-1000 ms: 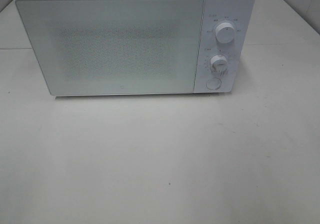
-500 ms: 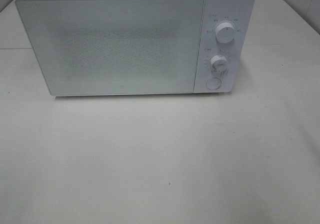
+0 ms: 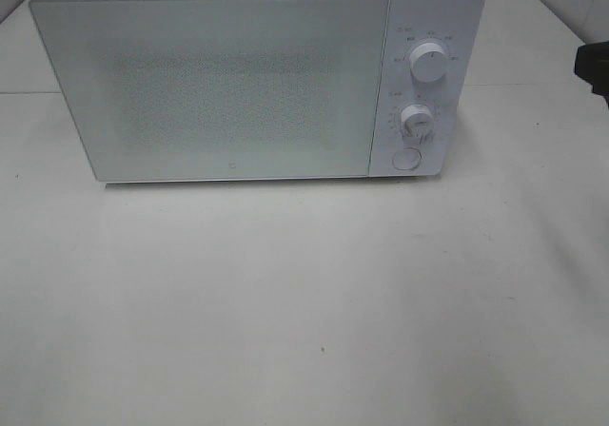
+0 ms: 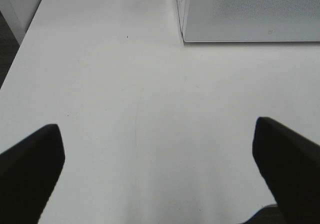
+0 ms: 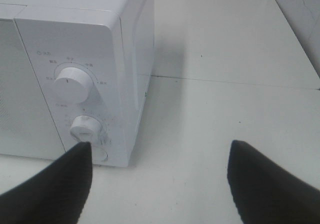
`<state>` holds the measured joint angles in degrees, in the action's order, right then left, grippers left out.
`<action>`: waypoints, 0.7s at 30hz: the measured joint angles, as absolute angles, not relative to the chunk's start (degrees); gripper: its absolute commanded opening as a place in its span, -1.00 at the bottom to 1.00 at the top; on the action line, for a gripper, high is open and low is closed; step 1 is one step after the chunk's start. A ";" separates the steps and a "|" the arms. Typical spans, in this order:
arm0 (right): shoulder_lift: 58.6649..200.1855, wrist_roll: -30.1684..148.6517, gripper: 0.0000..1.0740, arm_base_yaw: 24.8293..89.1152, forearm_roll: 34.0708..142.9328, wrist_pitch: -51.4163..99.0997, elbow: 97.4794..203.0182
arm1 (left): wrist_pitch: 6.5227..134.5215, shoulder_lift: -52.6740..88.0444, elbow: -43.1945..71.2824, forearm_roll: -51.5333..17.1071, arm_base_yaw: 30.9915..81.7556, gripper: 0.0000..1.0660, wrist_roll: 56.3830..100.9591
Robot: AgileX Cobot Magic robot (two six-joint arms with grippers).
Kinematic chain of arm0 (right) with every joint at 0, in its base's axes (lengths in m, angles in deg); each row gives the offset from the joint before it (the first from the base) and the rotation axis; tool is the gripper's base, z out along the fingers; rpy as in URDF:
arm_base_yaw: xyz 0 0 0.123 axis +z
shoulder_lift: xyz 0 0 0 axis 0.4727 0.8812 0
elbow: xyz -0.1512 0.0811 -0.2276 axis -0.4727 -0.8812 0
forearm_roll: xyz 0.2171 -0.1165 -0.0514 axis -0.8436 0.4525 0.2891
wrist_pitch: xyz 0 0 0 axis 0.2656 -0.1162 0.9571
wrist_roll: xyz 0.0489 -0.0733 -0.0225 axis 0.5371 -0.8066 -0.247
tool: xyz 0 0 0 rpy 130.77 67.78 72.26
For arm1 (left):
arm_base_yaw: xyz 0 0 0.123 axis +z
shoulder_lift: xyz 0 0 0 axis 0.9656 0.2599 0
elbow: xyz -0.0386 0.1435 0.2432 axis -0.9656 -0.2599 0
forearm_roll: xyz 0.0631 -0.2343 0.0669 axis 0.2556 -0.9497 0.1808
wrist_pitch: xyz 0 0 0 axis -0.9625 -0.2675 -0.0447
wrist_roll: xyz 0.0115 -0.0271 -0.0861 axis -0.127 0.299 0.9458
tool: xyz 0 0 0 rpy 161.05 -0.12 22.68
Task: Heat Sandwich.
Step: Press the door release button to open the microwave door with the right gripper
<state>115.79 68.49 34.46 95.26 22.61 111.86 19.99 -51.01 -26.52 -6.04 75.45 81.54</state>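
Note:
The sandwich is out of view. A white microwave (image 3: pixel 238 84) stands at the back of the table with its door shut. Its upper knob (image 3: pixel 429 63), lower knob (image 3: pixel 416 118) and round button (image 3: pixel 406 159) are on its right side. My right gripper (image 5: pixel 160 184) is open and empty, hovering in front of the microwave's right front corner (image 5: pixel 120 84), near the lower knob (image 5: pixel 85 127). A dark part of the right arm (image 3: pixel 594 67) shows at the right edge of the high view. My left gripper (image 4: pixel 157 169) is open and empty over bare table, left of the microwave (image 4: pixel 250 14).
The pale table (image 3: pixel 304 302) stretches in front of the microwave. Its left edge (image 4: pixel 20 44) drops off toward a dark floor. A tiled wall (image 5: pixel 300 14) rises at the back right.
A dark part of the right arm has come into the high view at the right edge. The microwave has not moved.

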 measured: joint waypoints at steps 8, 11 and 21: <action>119.97 65.63 0.35 34.46 93.60 8.74 107.05 | 19.99 -51.01 -26.52 -6.04 75.45 0.83 81.54; 121.92 61.50 0.35 34.46 89.42 2.84 104.58 | 19.99 -51.01 -26.52 -6.04 75.45 0.83 81.54; 128.79 54.17 0.35 36.17 77.04 -12.11 99.31 | 19.99 -51.01 -26.52 -6.04 75.45 0.83 81.54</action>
